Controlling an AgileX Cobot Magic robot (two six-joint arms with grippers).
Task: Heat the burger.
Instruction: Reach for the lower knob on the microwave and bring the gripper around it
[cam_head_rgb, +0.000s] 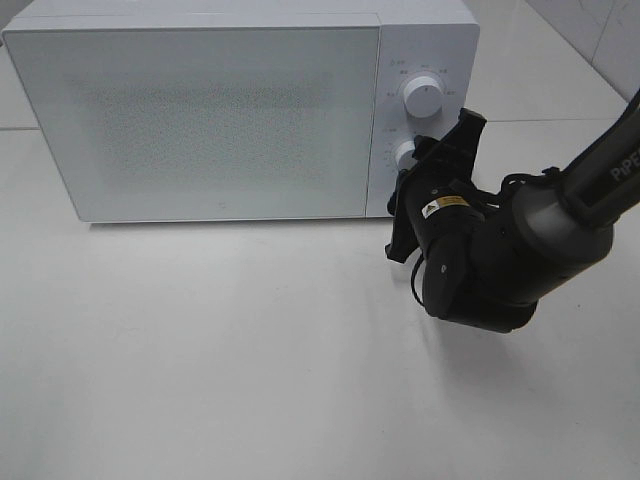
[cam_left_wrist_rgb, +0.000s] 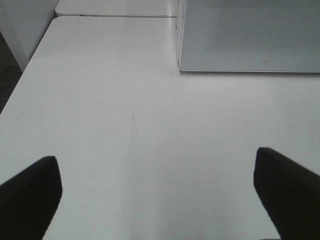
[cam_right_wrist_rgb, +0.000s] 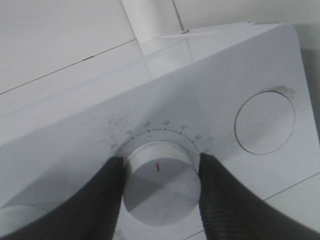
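The burger is out of view. A white microwave (cam_head_rgb: 200, 110) stands at the back of the table with its frosted door closed, so nothing inside shows. My right gripper (cam_head_rgb: 412, 160) is at its control panel, shut on the lower knob (cam_head_rgb: 403, 150). In the right wrist view the two black fingers (cam_right_wrist_rgb: 95, 200) press either side of that round white knob (cam_right_wrist_rgb: 159, 182), whose red mark points toward the numbered scale. My left gripper (cam_left_wrist_rgb: 157, 187) hangs open over bare tabletop, with nothing between its fingers and the microwave's front corner (cam_left_wrist_rgb: 250, 35) ahead of it.
An upper knob (cam_head_rgb: 423, 95) sits above the gripped one, and a round button (cam_right_wrist_rgb: 265, 122) lies beyond it on the panel. The white table (cam_head_rgb: 250, 350) stretches in front of the microwave. The right arm's black body (cam_head_rgb: 500, 260) hovers over the table's right side.
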